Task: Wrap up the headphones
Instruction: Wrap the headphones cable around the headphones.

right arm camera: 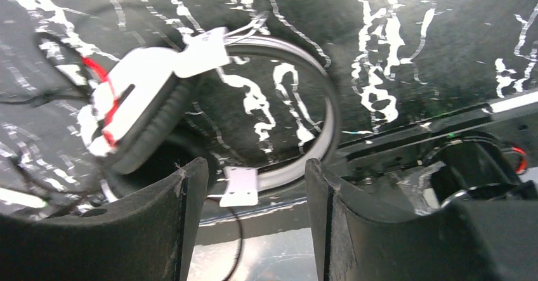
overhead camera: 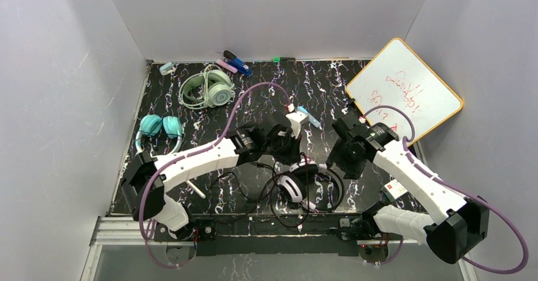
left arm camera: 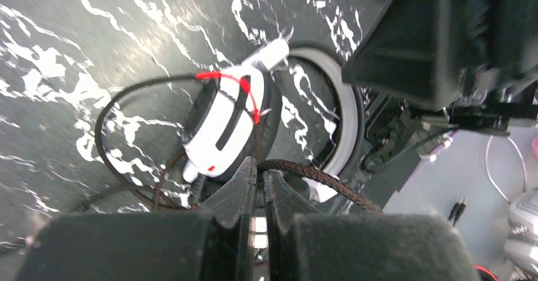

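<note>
The black-and-white headphones [overhead camera: 303, 186] are lying at the near edge of the table [overhead camera: 317, 84], in the middle, between the two arms.

The left gripper [left arm camera: 260, 170] is hanging just over them, and its two fingers are pressing tightly together. A dark braided cord [left arm camera: 330, 181] is touching the fingertips and running off to the right, but I cannot tell if the fingers are pinching it. Just past the fingertips, one white ear cup [left arm camera: 222, 125] is lying on its side with a red tie [left arm camera: 244, 87] going around it.

The right gripper [right arm camera: 254, 182] is hovering over the curved band [right arm camera: 328, 119]. Its fingers are standing wide apart and are holding nothing. A small white piece [right arm camera: 239, 187] on the band is showing in the gap between them.

A thin black cable [overhead camera: 254, 192] is curling in loose loops on the table beside the headphones, on the left arm's side.

The table is looking black with white streaks, like marble. The mint-green headphones [overhead camera: 212, 89] are sitting near the back left. The teal headphones [overhead camera: 160, 127] are lying by the left edge. Both are well apart from the grippers. A few pens [overhead camera: 236, 63] are lying along the back edge. A whiteboard [overhead camera: 406, 91] with red scribbles is leaning in the back right corner. Plain pale walls [overhead camera: 273, 14] are standing around the table on three sides.
</note>
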You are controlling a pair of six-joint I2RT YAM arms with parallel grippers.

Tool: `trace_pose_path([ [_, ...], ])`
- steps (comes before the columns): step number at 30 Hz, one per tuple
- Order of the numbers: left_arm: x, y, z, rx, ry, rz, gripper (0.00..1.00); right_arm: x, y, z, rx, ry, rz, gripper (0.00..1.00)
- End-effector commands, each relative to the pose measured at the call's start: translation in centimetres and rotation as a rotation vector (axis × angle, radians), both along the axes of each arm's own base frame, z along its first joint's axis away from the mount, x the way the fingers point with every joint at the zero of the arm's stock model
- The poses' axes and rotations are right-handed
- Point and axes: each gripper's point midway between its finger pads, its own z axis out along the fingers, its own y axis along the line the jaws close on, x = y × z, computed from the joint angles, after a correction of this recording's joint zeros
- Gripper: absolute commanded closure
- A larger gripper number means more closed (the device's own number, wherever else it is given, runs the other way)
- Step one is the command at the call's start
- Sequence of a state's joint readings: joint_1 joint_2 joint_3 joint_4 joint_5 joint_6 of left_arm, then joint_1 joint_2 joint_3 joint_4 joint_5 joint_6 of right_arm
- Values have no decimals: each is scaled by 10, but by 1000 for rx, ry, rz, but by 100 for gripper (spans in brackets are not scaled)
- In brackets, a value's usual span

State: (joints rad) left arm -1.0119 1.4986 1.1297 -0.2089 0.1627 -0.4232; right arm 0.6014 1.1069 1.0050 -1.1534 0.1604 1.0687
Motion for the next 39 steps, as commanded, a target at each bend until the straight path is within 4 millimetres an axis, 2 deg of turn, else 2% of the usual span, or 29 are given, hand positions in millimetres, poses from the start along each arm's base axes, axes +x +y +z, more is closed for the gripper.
trace_pose_path([
  [1,27,-2,30,65,-149,2,100,-8,-23,-15,-75,-26,-12,34],
  [4,44,-13,43,101,-211,-29,100,-12,-29,-24,-66,-71,-13,33],
  [13,89,-30,18,224,-182,-19,100,-29,-31,-61,1,-101,28,40],
  [17,96,-37,14,224,-172,-15,100,-25,-27,-65,20,-139,66,40],
  [21,104,-38,9,238,-165,-3,100,-23,-25,-75,15,-130,60,47],
  [24,109,-36,6,241,-158,8,100,-18,-33,-78,-42,-129,39,50],
  [28,114,-32,2,248,-151,13,100,-15,-33,-81,-61,-121,32,50],
  [32,118,-28,3,247,-147,22,100,-13,-30,-85,-64,-118,37,51],
  [39,126,-18,2,253,-144,36,100,-8,-21,-90,-37,-119,47,60],
])
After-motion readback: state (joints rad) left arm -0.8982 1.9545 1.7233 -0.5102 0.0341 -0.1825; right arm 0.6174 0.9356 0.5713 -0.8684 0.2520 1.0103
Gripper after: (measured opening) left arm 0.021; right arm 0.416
